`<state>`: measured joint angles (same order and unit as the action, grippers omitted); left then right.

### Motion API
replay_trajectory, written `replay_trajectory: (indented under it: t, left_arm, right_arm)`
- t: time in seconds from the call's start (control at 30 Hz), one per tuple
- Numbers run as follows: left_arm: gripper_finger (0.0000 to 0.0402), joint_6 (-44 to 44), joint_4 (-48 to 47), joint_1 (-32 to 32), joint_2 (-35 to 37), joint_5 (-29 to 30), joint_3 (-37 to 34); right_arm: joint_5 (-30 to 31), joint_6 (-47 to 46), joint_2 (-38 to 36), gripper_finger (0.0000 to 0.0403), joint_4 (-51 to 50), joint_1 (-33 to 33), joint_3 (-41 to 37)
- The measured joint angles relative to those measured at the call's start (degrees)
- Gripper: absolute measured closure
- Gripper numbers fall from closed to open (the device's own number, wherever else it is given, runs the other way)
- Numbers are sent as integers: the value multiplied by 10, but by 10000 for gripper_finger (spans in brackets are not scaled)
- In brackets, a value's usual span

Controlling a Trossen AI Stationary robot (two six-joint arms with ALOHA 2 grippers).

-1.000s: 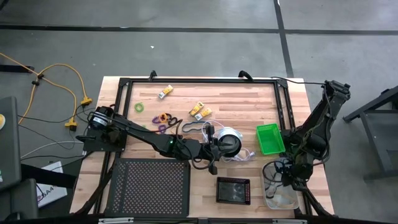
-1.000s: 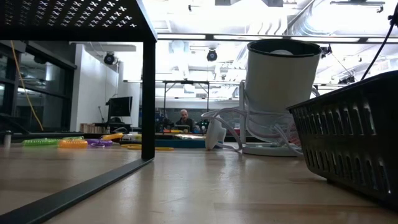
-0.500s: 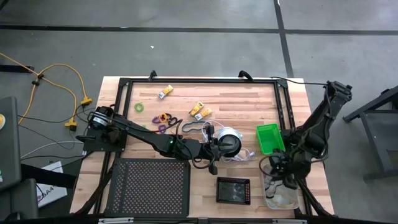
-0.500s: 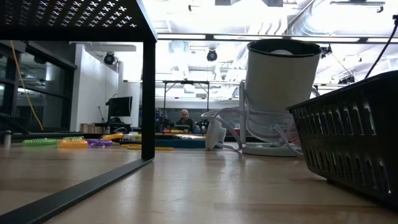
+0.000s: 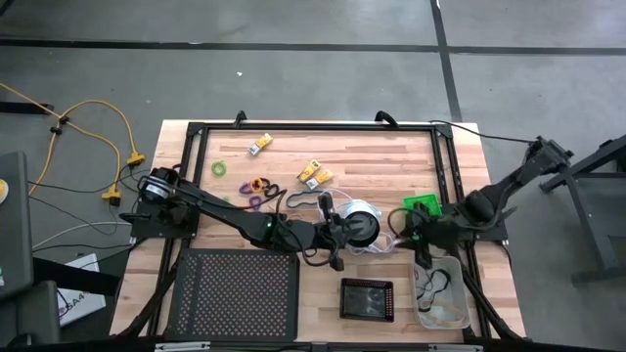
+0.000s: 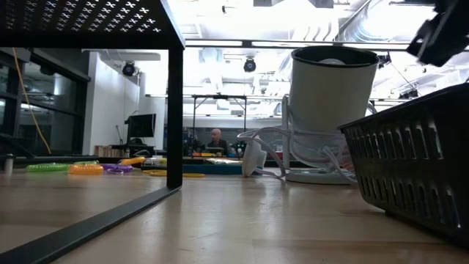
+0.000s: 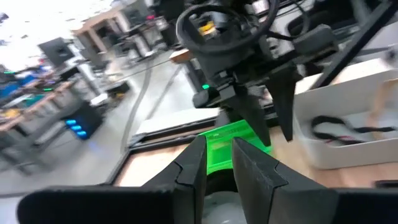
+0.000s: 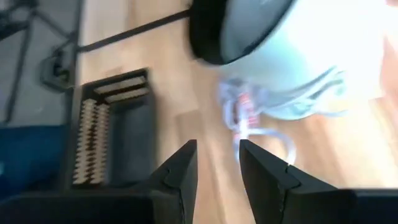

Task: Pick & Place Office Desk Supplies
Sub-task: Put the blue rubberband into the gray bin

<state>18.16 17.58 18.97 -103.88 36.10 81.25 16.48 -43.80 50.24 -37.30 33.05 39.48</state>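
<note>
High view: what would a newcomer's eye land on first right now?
The round white-and-black object mid-table with its white cord. The left hand reaches in beside it, and the right hand comes from the other side, in front of the green tray. Next, the bright loops and yellow-and-white packs scattered farther back.

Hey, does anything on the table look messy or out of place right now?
Mostly the white cord: it lies in loose tangled loops beside the round white device, trailing toward the right gripper. Small loops and yellow packs lie scattered, unsorted.
</note>
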Motion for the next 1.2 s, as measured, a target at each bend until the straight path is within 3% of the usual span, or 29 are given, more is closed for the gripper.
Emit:
replay_trajectory:
  t: [0.13, 0.4, 0.87, 1.2]
  left_arm:
    - [332, 3, 0, 9, 0, 31, 0]
    - [332, 1, -11, 20, 0, 31, 0]
    - [332, -13, -39, 20, 10, 36, 0]
    - [332, -50, -176, 1, 57, 45, 0]
  right_arm:
    - [0, 11, -3, 296, -2, -61, 0]
    - [-3, 57, -2, 297, -7, -133, 0]
    - [-4, 66, -2, 298, -6, -144, 0]
    - [-5, 66, -2, 298, -5, -144, 0]
